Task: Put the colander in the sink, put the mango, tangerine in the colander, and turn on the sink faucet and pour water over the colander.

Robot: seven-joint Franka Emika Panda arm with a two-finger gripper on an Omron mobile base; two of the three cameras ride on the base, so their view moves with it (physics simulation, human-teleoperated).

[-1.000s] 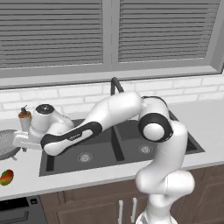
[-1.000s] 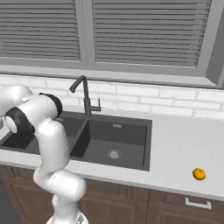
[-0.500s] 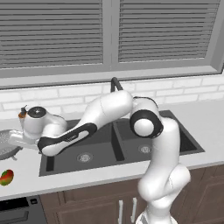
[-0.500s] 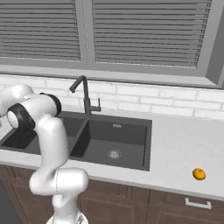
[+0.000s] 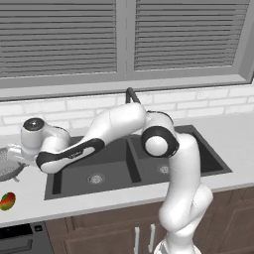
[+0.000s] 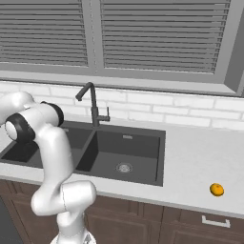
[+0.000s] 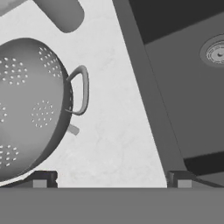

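Observation:
The silvery perforated colander [image 7: 30, 105] sits on the counter, its loop handle [image 7: 82, 89] facing the dark sink [image 7: 188, 87]. My gripper [image 7: 111, 179] hangs open above the bare counter between colander and sink, one fingertip [image 7: 41, 179] over the colander's rim, the other [image 7: 181, 179] over the sink's edge. It holds nothing. From the left base, the colander [image 5: 7, 161] lies at the far left under my wrist [image 5: 34, 131], and the mottled mango [image 5: 7, 201] lies in front of it. The tangerine [image 6: 217, 189] rests on the counter far right of the sink [image 6: 119, 152]. The black faucet [image 6: 92, 102] stands behind the basins; no water runs.
A soap dispenser bottle stands on the counter just beyond the colander. The arm's long forearm [image 5: 99, 134] stretches across the left basin. A window with shut blinds [image 5: 124, 39] and a white tiled wall run behind the counter.
The arm has swung further left, carrying the hand from near the sink's left edge to over the colander's rim. The jaws stayed open.

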